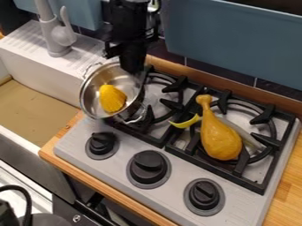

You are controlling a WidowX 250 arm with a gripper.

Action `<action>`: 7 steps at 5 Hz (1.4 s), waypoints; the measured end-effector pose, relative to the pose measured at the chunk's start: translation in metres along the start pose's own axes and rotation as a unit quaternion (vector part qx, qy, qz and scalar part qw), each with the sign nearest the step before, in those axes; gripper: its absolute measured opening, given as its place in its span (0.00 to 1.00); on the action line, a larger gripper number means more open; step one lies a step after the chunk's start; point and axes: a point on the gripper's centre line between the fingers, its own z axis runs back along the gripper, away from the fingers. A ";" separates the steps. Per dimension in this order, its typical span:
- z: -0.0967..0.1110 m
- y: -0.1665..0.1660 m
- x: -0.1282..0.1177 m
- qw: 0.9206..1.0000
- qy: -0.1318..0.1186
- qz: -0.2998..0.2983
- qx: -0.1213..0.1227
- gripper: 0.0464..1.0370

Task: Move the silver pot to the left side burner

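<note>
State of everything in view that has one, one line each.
Silver pot: uncovered, tilted, overlapping the left side of the left burner; yellow piece inside.
Yellow piece: lying in the pot.
Gripper: pointing down at the pot's rim.
Toy drumstick: lying on the right burner.
Yellow crescent: beside the drumstick.
Faucet: upright; flow can't be told.
Knobs: fitted; on or off can't be told.

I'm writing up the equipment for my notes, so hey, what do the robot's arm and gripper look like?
The arm is black, chunky and angular, built from blocky sections. The gripper is black too, with a dark, solid-looking lower part. I can't make out any markings or cables on either.
</note>
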 end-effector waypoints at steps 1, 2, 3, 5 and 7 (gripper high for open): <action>-0.003 -0.014 0.000 1.000 -0.001 0.014 -0.007 0.01; -0.005 -0.031 -0.012 1.000 0.008 0.018 -0.021 0.01; -0.004 -0.035 -0.017 0.999 0.002 0.021 -0.029 0.01; -0.006 -0.041 -0.019 0.998 -0.010 0.043 -0.037 0.01; -0.008 -0.044 -0.019 0.998 -0.018 0.041 -0.040 0.01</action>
